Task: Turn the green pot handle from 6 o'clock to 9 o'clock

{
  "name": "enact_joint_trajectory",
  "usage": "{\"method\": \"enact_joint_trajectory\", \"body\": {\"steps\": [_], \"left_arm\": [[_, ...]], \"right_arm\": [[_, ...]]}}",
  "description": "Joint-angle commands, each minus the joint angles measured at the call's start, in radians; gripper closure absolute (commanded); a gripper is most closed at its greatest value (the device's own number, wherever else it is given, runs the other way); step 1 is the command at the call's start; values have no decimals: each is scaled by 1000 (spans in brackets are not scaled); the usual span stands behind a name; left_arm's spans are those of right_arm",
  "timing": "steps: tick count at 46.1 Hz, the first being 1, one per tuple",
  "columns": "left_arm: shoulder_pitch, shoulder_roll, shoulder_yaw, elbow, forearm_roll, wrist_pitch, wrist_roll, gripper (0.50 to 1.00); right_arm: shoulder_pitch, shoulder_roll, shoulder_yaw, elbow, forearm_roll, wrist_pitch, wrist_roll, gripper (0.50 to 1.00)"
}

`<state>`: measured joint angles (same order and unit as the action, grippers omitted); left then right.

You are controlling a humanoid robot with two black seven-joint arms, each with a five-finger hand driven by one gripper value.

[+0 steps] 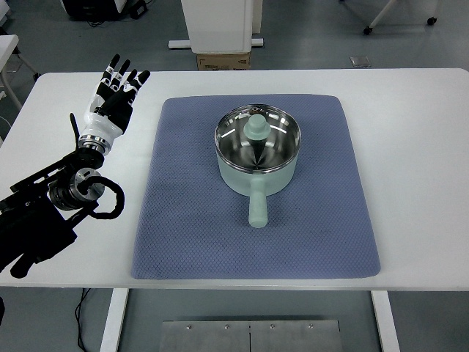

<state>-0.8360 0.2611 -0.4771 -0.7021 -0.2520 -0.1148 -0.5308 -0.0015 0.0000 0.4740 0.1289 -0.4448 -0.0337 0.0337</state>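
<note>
A pale green pot [257,150] with a glass lid and green knob [256,130] sits on a blue-grey mat [190,220] at the middle of the white table. Its handle [258,208] points straight toward the near edge, at 6 o'clock. My left hand [116,89] hovers over the table's left part, well left of the mat, with fingers spread and nothing in them. My right hand does not show.
The white table [418,147] has bare surface to the right and left of the mat. The left forearm and its black cabling [80,192] lie along the left edge. Beyond the far edge stands a white base with a cardboard box [223,60].
</note>
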Motion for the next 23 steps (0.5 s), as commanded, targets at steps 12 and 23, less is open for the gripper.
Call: {"method": "enact_joint_trajectory", "body": {"steps": [12, 23], "left_arm": [[2, 0, 0, 0, 7, -80, 3, 500], [-2, 4, -2, -5, 11, -192, 2, 500]], "right_arm": [[0, 0, 0, 0, 0, 0, 0, 500], [0, 0, 0, 0, 0, 0, 0, 500]]}}
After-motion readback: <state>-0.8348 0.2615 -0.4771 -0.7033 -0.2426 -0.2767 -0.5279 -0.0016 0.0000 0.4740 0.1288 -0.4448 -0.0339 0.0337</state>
